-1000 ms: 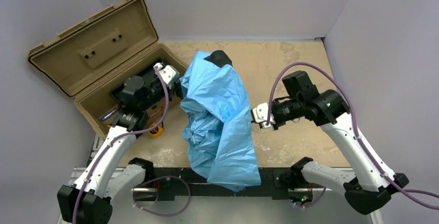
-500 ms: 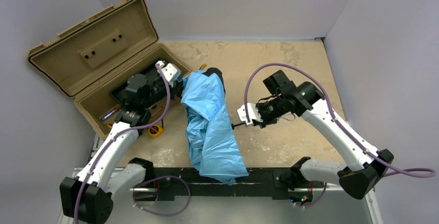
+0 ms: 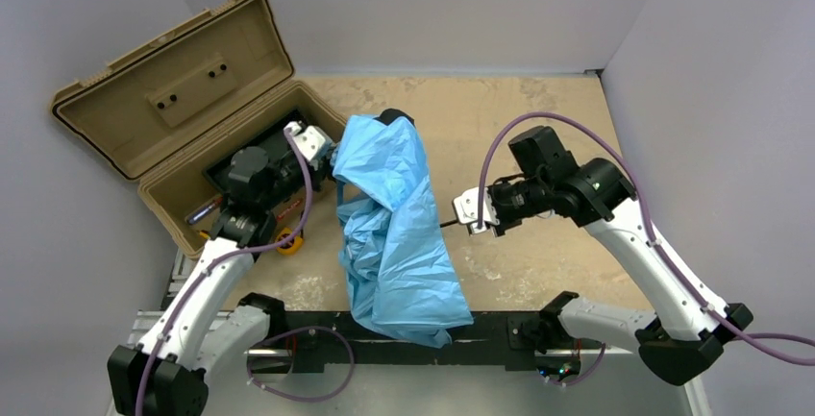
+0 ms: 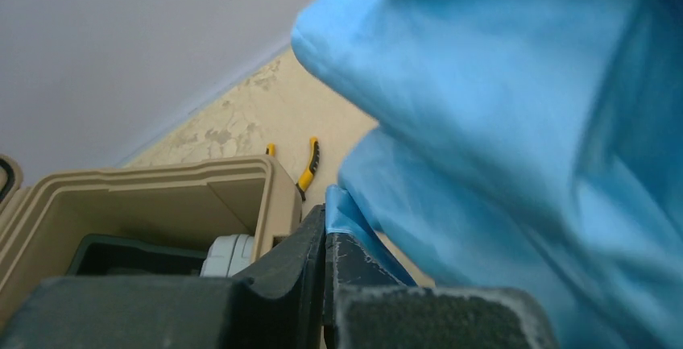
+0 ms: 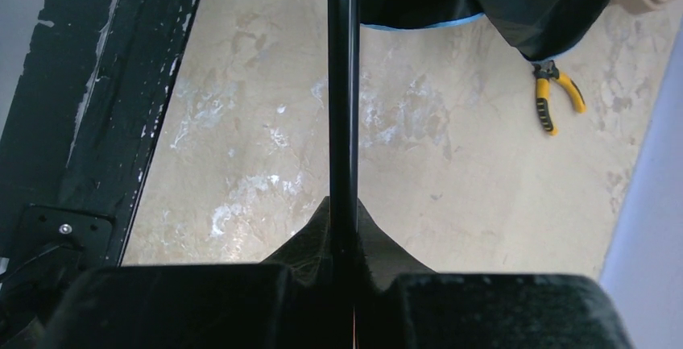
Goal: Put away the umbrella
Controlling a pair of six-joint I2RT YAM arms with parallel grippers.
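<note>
**Both arms on the umbrella, canopy loose beside the open case**

The left end effector (image 4: 324,222) is clenched on a fold of the sky-blue canopy (image 4: 515,123), right at the near corner of the tan case (image 3: 171,212). The right end effector (image 5: 342,208) is clenched on the thin black shaft (image 5: 342,83), which runs straight out from its fingers into the fabric. Between them the umbrella (image 3: 394,219) hangs as a slack, crumpled sheet from mid-desk to the near edge, its dark tip by the case.

To do this step well, the shaft should probably be pushed along its own line toward the left arm, so the frame telescopes without bending. The pinched fold then has to be gathered inward, because the loose cloth looks too wide for the case.

The case stands open at the left with its lid back, and dark items already fill part of its floor. Yellow-handled pliers (image 5: 554,95) lie on the desk (image 3: 538,118) under the canopy's far edge, where dragged fabric could snag them.
</note>
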